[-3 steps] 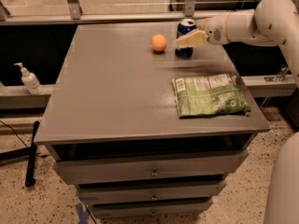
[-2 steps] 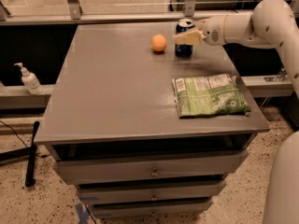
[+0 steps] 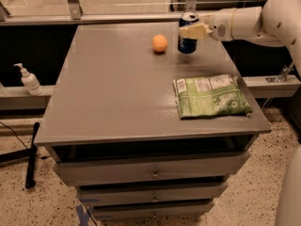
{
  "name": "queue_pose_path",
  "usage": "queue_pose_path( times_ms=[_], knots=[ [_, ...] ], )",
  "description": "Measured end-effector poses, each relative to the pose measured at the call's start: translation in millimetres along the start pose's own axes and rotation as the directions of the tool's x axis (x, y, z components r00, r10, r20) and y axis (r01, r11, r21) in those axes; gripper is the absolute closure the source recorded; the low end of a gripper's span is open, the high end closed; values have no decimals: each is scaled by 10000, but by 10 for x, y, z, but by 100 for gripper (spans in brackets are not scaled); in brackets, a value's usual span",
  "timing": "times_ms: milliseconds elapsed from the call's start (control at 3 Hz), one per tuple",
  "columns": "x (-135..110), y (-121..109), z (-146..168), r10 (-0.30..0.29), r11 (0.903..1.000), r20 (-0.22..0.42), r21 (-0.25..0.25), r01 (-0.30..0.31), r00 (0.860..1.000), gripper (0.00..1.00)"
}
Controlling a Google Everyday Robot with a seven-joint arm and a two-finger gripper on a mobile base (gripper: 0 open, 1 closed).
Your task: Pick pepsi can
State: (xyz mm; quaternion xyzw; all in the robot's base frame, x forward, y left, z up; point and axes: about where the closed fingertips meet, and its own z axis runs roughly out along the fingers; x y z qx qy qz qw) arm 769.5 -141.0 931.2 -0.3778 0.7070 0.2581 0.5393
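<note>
The pepsi can, dark blue with a silver top, is upright at the far right of the grey table top. My gripper reaches in from the right on a white arm, and its pale fingers are closed around the can's upper half. The can's base looks just off the table, over a small shadow. An orange fruit lies a little to the can's left.
A flat green snack bag lies on the table's right side, nearer the front. Drawers sit under the table top. A white pump bottle stands on a ledge to the left. A glass rail runs behind the table.
The gripper has risen a little with the can in it; the can's top now sits higher than before. The orange and the bag have not moved.
</note>
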Motion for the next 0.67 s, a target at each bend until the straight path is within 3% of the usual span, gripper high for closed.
queue_pose_path(
  times_ms=[333,667],
  knots=[
    [-376,71,-265,-298,9994,353,169,292,9989,100],
    [-406,81,-276,-332,9993,372,176,326,9988,100]
  ],
)
